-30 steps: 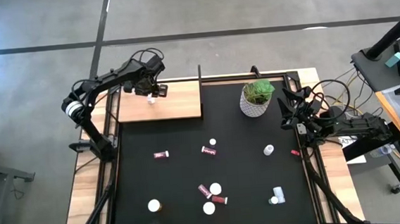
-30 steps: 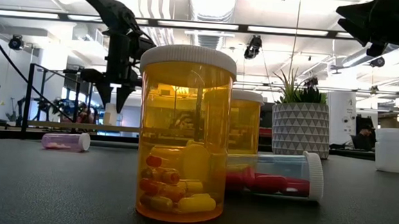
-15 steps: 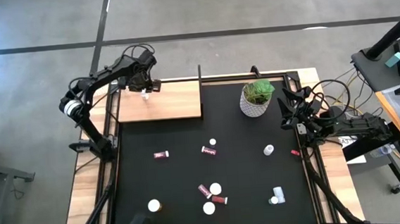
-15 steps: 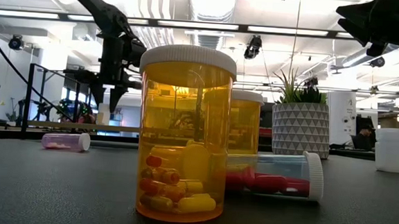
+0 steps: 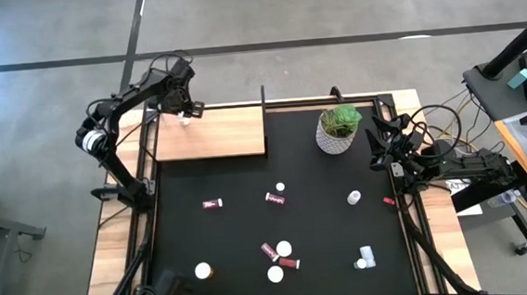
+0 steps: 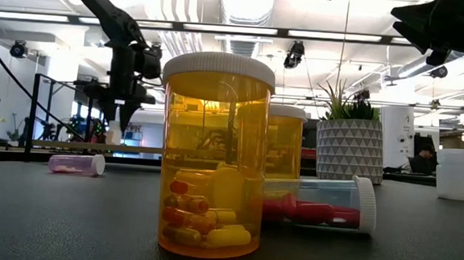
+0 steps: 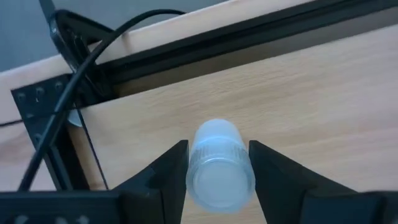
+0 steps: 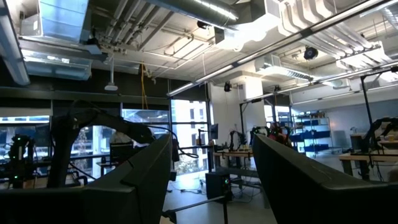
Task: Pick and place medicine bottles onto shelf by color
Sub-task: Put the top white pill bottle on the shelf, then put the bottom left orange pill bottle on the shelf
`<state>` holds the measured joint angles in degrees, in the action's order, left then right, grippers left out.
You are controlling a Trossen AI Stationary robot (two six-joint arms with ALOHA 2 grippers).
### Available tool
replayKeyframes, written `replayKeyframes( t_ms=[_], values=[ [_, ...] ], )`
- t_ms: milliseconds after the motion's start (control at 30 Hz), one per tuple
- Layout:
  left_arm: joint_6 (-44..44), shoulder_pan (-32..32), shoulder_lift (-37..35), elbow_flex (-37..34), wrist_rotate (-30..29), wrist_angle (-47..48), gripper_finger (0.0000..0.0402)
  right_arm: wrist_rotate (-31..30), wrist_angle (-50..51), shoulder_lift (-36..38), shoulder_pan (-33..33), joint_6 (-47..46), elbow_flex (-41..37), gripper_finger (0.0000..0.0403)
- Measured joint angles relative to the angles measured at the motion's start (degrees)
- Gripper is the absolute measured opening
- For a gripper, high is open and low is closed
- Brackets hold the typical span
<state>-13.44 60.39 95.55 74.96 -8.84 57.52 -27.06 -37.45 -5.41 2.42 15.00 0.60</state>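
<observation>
White bottle (image 7: 219,167), base hidden between left claw (image 7: 217,165) fingers

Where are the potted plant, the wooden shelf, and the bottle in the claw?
potted plant (image 5: 339,130), high view, on its leaves.
wooden shelf (image 5: 230,136), high view, bare board.
white bottle (image 7: 219,171), left wrist view, on its cap.

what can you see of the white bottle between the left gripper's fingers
The white bottle is a small cylinder with a ribbed round white cap, plastic by its look, seen from the cap end. It sits between the left gripper's two dark fingers, over the pale wooden shelf near its far left corner. Whether its base touches the board cannot be told.
</observation>
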Motion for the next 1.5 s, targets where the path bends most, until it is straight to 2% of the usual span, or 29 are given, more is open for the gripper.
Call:
replayKeyframes(
  t_ms=[367,1000,1133,1500],
  values=[
    [9.7,1.0,0.0,-0.1,1.8,0.5,0.0145,0.0,0.0,0.0,0.0,0.0,0.0,0.0215],
    [9.7,1.5,0.0,-0.1,2.6,1.5,0.0149,0.0,0.0,0.0,0.0,0.0,0.0,0.0215],
    [9.7,1.5,0.0,-0.1,2.6,1.6,0.0173,0.0,0.0,0.0,0.0,0.0,0.0,0.0215],
    [6.7,1.0,-1.8,0.1,3.8,1.5,0.0279,0.0,0.0,0.0,0.0,0.0,0.0,0.0215]
  ],
)
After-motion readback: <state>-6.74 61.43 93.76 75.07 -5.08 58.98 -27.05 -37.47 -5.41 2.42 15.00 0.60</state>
